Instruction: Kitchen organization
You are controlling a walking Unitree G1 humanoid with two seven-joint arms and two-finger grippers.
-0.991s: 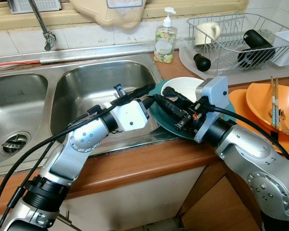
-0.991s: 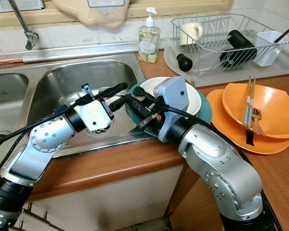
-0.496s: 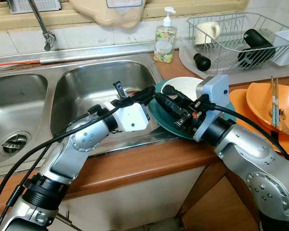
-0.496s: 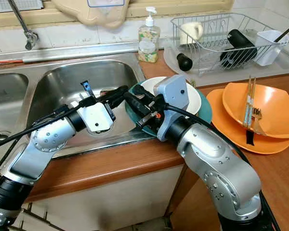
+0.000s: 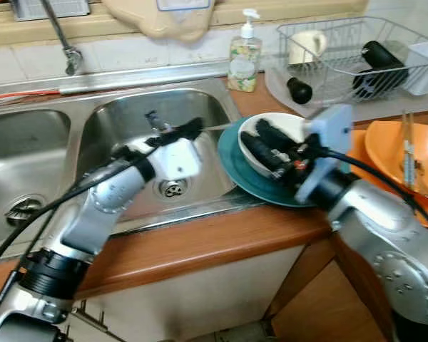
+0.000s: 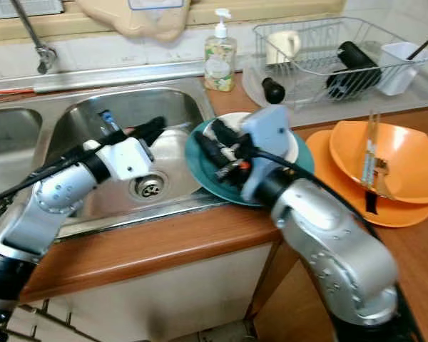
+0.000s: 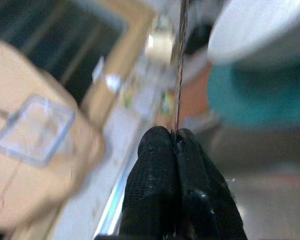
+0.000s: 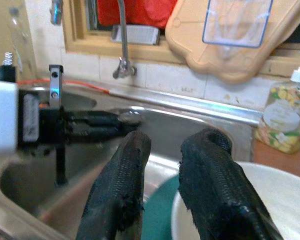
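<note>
Your left pincer (image 5: 189,130) is clamped on a thin utensil (image 7: 180,70) above the sink (image 5: 128,117); your right pincer (image 8: 165,170), parted and empty, hovers at the bowl (image 5: 282,128). Next, lower the utensil in gently.

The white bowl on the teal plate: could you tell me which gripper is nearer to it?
Right. The right gripper sits at the white bowl; the left gripper is over the sink.

No text, brand, number or sign could be read anywhere. The soap bottle (image 5: 244,57), standing just behind the sink (image 5: 121,121), carried a patterned label (a blur of yellow and green flecks, no letters to make out). The pale board (image 8: 240,37) hanging above the sink bore a clear blue-edged pocket, and no writing was legible on it.
</note>
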